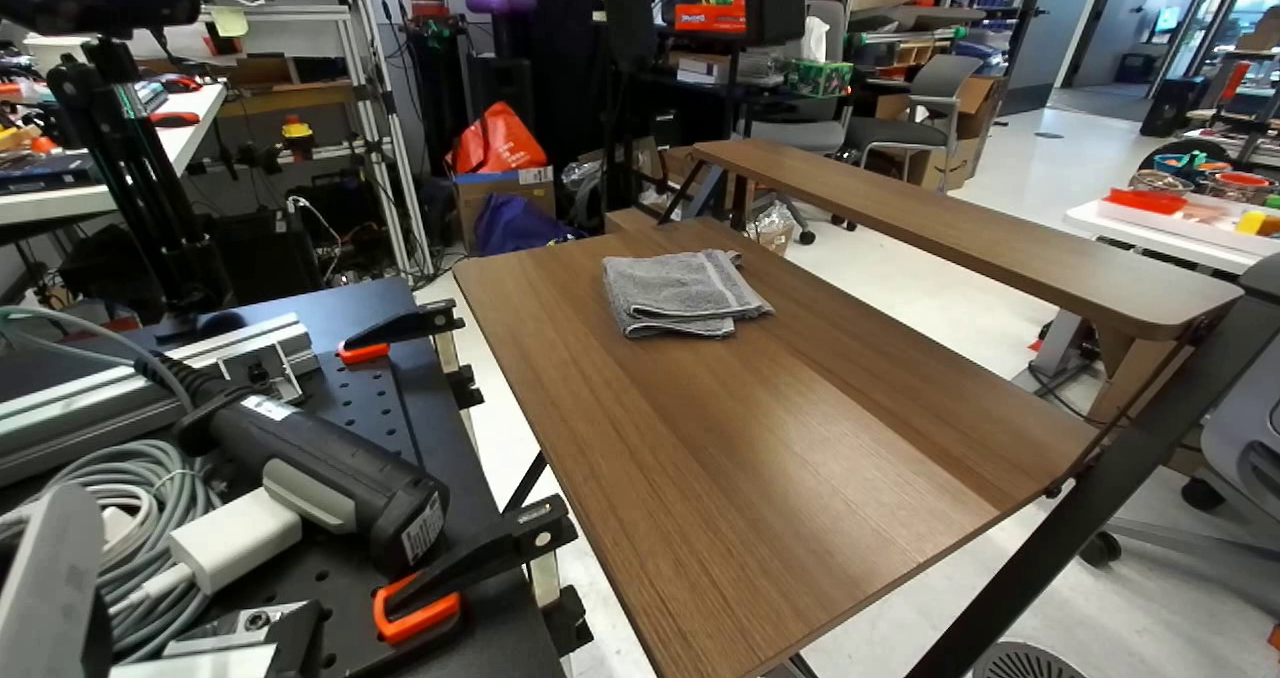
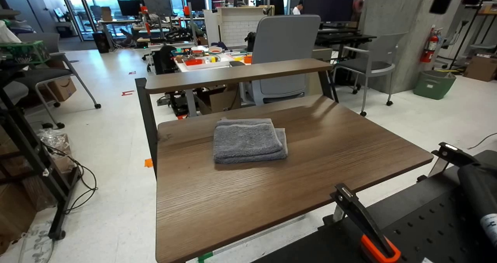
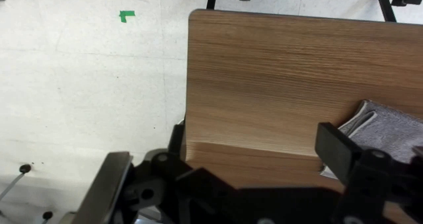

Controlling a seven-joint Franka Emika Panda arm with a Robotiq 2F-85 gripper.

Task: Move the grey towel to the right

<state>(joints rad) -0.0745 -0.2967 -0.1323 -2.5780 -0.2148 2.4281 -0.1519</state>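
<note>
The grey towel (image 1: 680, 288) lies folded on the brown wooden table (image 1: 760, 458). In an exterior view it lies toward the table's far end. It also shows in an exterior view as a folded stack (image 2: 248, 141) left of the table's middle. In the wrist view the towel (image 3: 393, 131) is at the right edge, partly cut off and partly hidden behind the right finger. My gripper (image 3: 219, 151) is wide open with nothing between its fingers. It appears above the table's end, its left finger over the floor side. The gripper does not show in either exterior view.
A raised wooden shelf (image 1: 950, 218) runs along one long side of the table. A black bench (image 1: 350, 378) stands along the opposite side, with clamps (image 1: 480, 558), a dark handheld device (image 1: 320, 468) and coiled cables (image 1: 150, 518). A grey chair (image 2: 287, 42) stands behind the shelf.
</note>
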